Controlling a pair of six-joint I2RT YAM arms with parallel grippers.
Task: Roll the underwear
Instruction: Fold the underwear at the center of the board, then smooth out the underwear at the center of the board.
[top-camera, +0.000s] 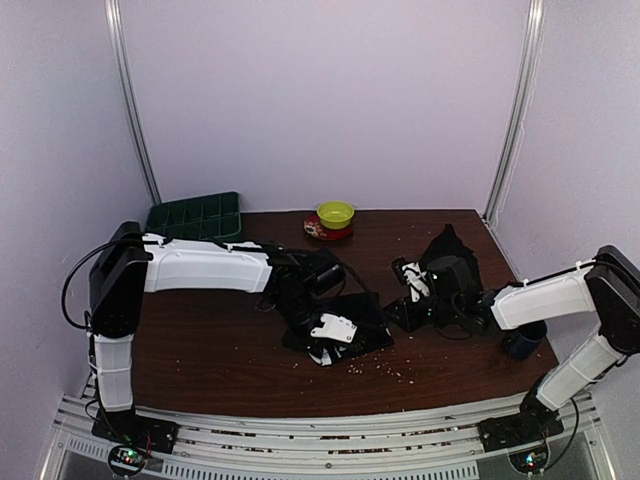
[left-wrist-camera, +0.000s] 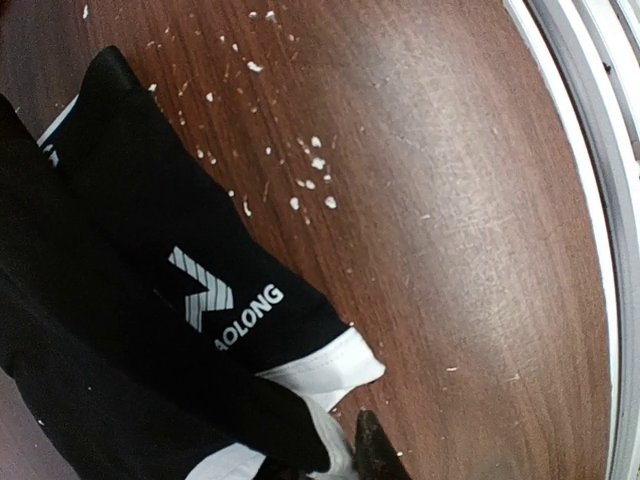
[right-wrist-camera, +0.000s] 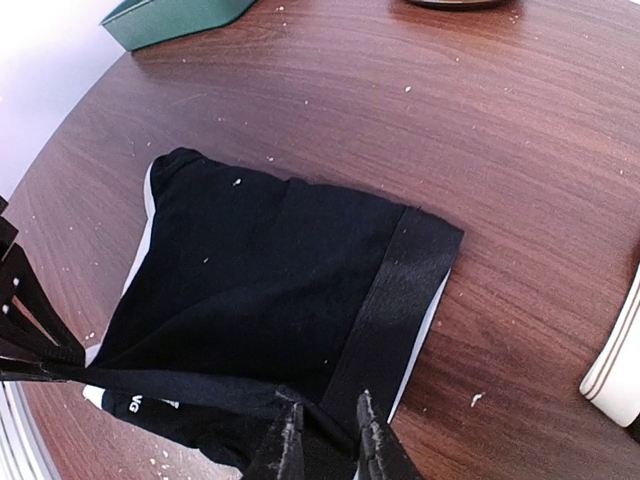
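- Clamping with right gripper onto the near edge of the underwear, fingertips standing close together, black waistband caught between them and a fold of cloth pulling taut off to one side.
- Reaching with left gripper down onto the same underwear from the opposite side; showing only one dark fingertip in the wrist view, just beside the white trim; leaving the grip impossible to tell, the other finger being out of sight.
- Lying folded, one part lifted taut between the grippers, near the middle of the table, between the two arms, as a roughly square black pad.
- Showing a broad black waistband across one end, thin white edging along the sides, and white lettering ending "AOLONG" next to a white zigzag mark.
- Listing second black garment as a dark peaked heap behind the right wrist, toward the back right, apart from the folded piece; being too dark for any detail.
- Noting pale crumbs scattered over the brown wood, thickest just beside the folded cloth and along the near edge.
- Noting green tray sitting at the back left, against the wall.
- Noting yellow-green bowl resting on a red plate at the back centre, well apart from both grippers.
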